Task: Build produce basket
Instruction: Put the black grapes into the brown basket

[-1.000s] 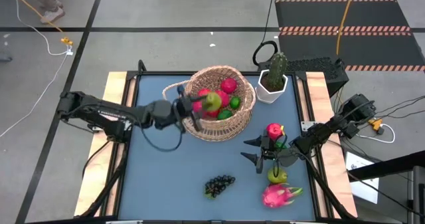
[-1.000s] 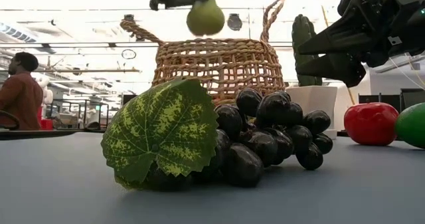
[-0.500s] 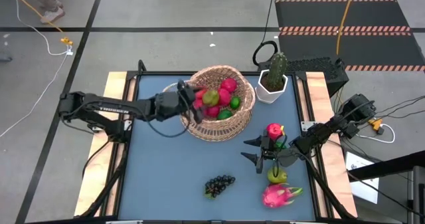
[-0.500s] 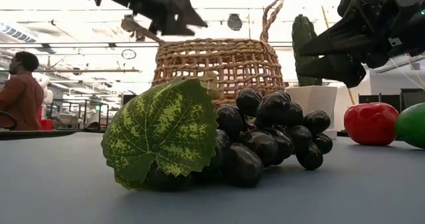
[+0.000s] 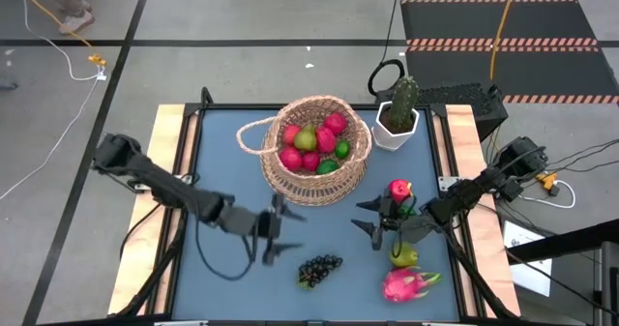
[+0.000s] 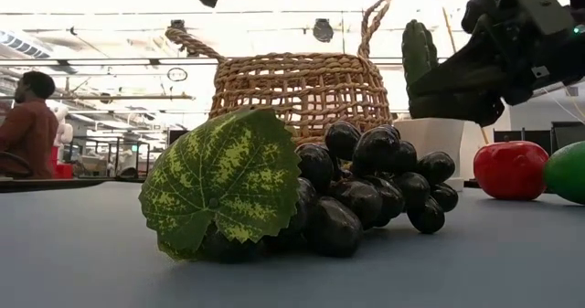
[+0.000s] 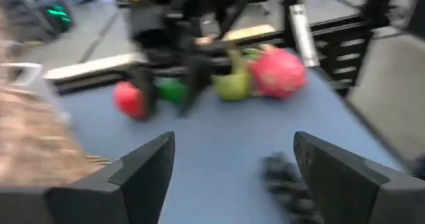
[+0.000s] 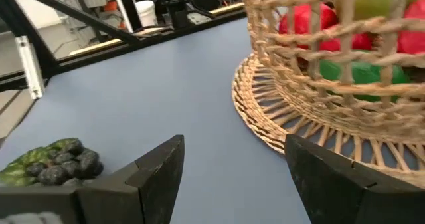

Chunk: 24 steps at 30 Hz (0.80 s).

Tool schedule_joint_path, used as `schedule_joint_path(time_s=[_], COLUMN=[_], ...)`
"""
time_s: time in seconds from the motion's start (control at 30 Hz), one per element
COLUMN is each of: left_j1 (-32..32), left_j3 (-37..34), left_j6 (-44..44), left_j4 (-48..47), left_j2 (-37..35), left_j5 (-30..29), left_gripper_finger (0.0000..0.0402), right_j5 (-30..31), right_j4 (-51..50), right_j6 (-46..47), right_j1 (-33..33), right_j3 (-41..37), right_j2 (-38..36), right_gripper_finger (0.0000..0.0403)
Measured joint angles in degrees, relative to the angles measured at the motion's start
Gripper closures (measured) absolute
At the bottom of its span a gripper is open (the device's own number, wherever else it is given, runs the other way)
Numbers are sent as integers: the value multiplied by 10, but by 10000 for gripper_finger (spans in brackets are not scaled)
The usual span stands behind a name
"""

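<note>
Basket (image 5: 319, 152) sits at the table's far middle, already holding red fruit, a pear (image 5: 307, 138) and limes. Loose on the blue table (image 5: 232, 181): grape bunch (image 5: 319, 269) near the front, and at the right an apple (image 5: 398, 190), a second pear (image 5: 403, 256) and dragon fruit (image 5: 410, 283).

Left gripper (image 5: 274, 231) hovers just beside the grapes, fingers spread wide, carrying nothing. Right gripper (image 5: 370, 219) waits by the apple, also wide apart and empty.

Risks, as I judge them:
- grapes are lumpy with a floppy leaf; a pinch on the leaf or one berry could slip;
- a low approach could shove the bunch along the table;
- both arms working near the middle could collide.
</note>
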Motion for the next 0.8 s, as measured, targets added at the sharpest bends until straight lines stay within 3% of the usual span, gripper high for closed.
schedule_joint_path(time_s=[0.17, 0.4, 0.6, 0.8], left_j1=[-50, -60, -53, -47], left_j3=[1, 1, 1, 1], left_j6=[-80, -144, -199, -283], left_j4=[46, 166, 180, 184], left_j2=[90, 218, 262, 298], left_j5=[-4, 0, 5, 57], left_gripper_finger=[105, 99, 96, 94], right_j5=[-1, -1, -1, -2], right_j4=[-25, -33, -30, -34], right_j6=[32, 64, 65, 65], right_j1=[-13, -24, -24, -24], right_j3=[0, 0, 0, 0], right_j2=[0, 0, 0, 0], right_gripper_finger=[149, 149, 149, 149])
